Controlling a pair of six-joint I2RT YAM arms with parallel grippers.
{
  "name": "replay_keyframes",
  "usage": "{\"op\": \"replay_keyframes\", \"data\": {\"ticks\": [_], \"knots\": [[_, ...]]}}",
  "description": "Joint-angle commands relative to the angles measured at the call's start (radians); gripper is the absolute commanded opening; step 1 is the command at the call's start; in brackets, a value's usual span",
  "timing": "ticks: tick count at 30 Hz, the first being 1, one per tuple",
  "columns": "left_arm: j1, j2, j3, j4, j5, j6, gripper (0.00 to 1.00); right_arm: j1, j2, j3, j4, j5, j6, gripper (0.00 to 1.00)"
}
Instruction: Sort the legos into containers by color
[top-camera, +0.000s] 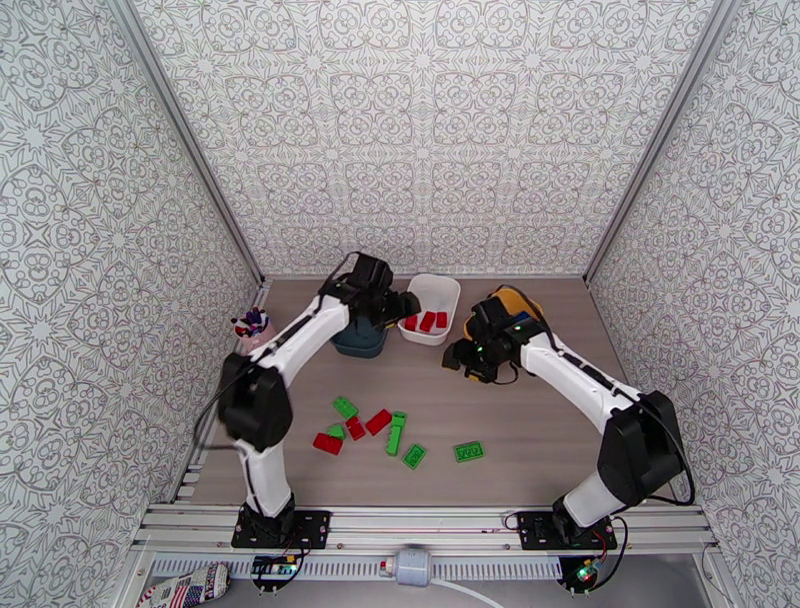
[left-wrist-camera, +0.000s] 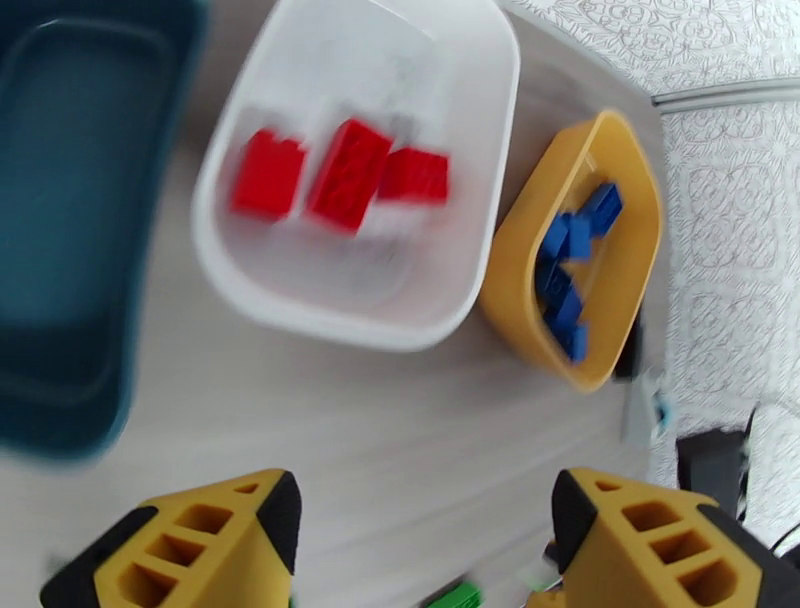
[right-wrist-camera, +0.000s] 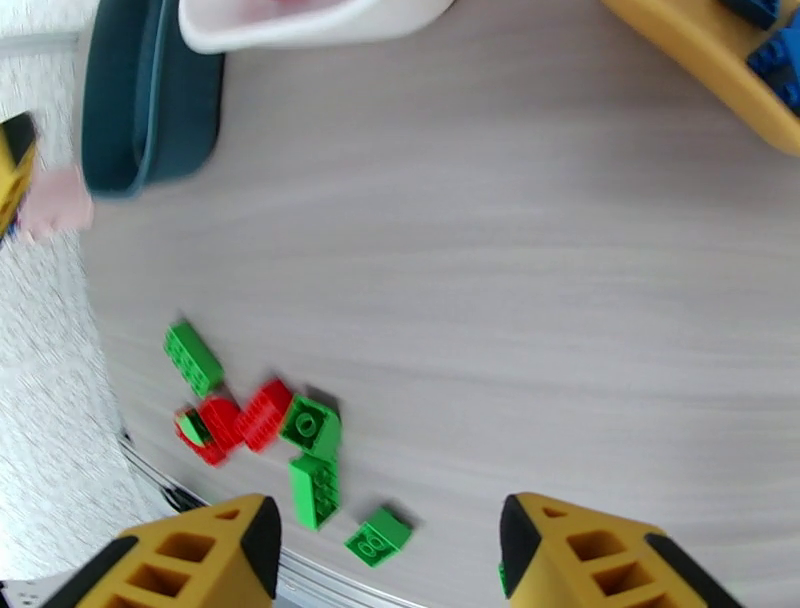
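- Desk (top-camera: 560, 400): wood-grain surface carrying every item.
- Teal tray (left-wrist-camera: 70, 230): left of the row; no brick seen in its visible part.
- White tray (left-wrist-camera: 480, 150): middle; holds three red legos (left-wrist-camera: 345, 175).
- Yellow tray (left-wrist-camera: 520, 290): right; holds blue legos (left-wrist-camera: 570, 270).
- Left end effector (left-wrist-camera: 420, 520): by the white tray's left edge, fingers well apart, empty.
- Right end effector (right-wrist-camera: 390, 540): just beside the yellow tray, fingers apart, empty.
- Loose legos (top-camera: 375, 425): red and green cluster by the near edge, base-ward of both end effectors.
- Long green brick (top-camera: 396, 433): axis near-to-far.
- Flat green brick (top-camera: 468, 451): apart, rightward; the right arm looks nearer.
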Motion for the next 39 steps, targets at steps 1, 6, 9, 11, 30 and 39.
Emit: {"op": "replay_keyframes", "data": {"ticks": [1,6,9,11,30,39], "knots": [[-0.006,-0.107,-0.13,-0.077,-0.142,0.027,0.72,0.071,0.03,0.054,-0.053,0.071,-0.04,0.63],[-0.006,-0.276,-0.314,-0.155,-0.264,-0.055,0.75,0.16,0.064,0.074,-0.068,0.118,-0.042,0.63],[-0.004,-0.38,-0.426,-0.198,-0.315,-0.132,0.77,0.217,0.094,0.105,-0.098,0.155,-0.058,0.63],[-0.004,-0.446,-0.498,-0.23,-0.341,-0.185,0.77,0.251,0.111,0.125,-0.119,0.175,-0.068,0.62],[-0.338,-0.595,-0.858,-0.198,-0.312,-0.499,0.61,0.321,0.072,0.004,-0.092,0.188,-0.028,0.58],[-0.336,-0.437,-0.884,-0.073,-0.275,-0.5,0.58,0.321,0.062,0.0,-0.105,0.192,-0.028,0.57]]}}
